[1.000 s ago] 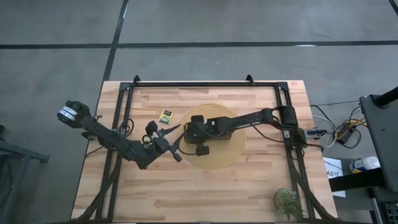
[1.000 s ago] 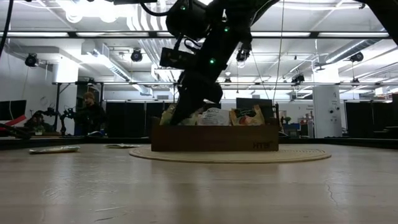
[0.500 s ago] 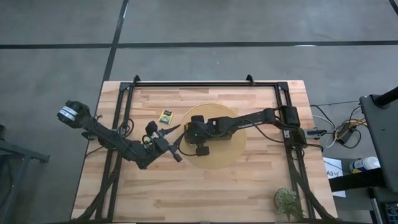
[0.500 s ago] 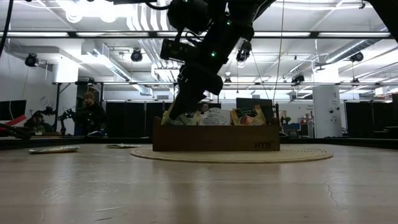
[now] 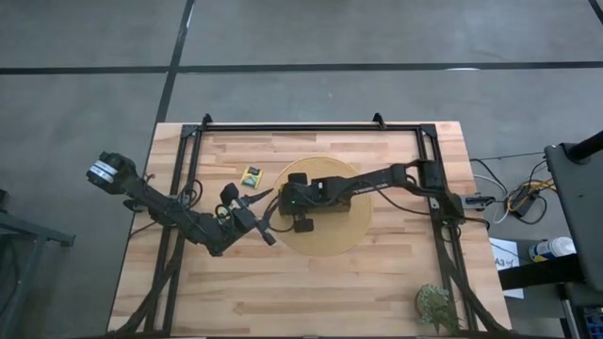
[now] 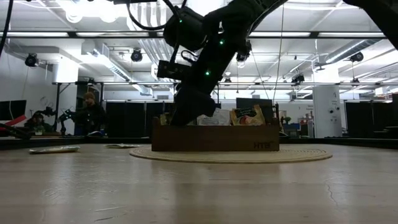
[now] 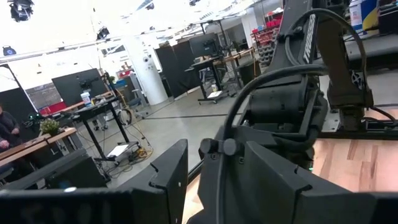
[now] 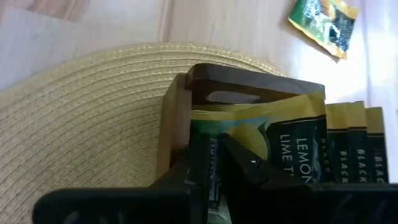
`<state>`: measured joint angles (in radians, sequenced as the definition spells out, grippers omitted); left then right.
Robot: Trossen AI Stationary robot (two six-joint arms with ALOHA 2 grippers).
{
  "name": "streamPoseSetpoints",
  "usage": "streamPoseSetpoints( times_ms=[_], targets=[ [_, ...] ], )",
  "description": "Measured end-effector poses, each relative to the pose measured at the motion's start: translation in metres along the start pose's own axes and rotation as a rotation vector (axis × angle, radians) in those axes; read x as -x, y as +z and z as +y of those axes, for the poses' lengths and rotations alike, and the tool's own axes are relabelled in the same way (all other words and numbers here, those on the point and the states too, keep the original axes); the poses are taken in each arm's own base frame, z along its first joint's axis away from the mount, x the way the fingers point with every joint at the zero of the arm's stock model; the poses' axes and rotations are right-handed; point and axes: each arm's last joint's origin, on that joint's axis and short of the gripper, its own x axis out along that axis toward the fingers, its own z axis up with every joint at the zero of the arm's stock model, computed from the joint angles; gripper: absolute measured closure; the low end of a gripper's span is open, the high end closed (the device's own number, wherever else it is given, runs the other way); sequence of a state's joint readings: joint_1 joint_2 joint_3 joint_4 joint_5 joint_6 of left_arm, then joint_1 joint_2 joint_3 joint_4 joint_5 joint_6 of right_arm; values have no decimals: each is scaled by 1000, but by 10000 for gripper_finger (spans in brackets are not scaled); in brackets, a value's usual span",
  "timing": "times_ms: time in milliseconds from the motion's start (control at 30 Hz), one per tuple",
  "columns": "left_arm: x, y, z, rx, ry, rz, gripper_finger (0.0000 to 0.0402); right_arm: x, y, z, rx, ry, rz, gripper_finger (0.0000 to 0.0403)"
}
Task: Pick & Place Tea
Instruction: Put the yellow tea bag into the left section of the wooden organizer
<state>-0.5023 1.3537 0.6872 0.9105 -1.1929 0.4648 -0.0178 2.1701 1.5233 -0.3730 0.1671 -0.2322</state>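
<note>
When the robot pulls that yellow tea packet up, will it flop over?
Probably a little. The lemon-lime tea packet looks thin and flat, so likely light and bendy. The right gripper fingers pinch one edge only, so it may sag or slip. Its neighbours stand packed in the wooden tray.

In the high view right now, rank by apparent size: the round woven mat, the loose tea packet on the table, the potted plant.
1. Round woven mat, clearly largest.
2. Potted plant.
3. Loose tea packet, smallest.

The pale plank table point(image 5: 311, 292) is matt, grained wood. The round yellow mat point(image 8: 81, 124) is coarse woven straw. The brown tray point(image 8: 180, 118) is smooth, dark wood. The yellow-green tea packets point(image 8: 280, 134) look glossy.
</note>
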Motion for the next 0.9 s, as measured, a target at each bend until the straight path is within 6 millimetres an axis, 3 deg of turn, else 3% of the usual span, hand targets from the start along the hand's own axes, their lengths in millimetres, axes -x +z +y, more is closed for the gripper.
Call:
streamPoseSetpoints(
  times_ms=[100,300,667,900],
  targets=[
    [0,0,0,0,-1,-1,248,-1,-1,-3,-18,29,-2,370],
    [1,0,0,-2,-3,-1,248,20,1,-9,-64,33,-7,370],
    [2,0,0,-8,2,3,248,68,7,-4,-57,44,-39,369],
    [11,4,2,-31,41,27,248,111,-11,-8,-82,23,-148,369]
  ],
)
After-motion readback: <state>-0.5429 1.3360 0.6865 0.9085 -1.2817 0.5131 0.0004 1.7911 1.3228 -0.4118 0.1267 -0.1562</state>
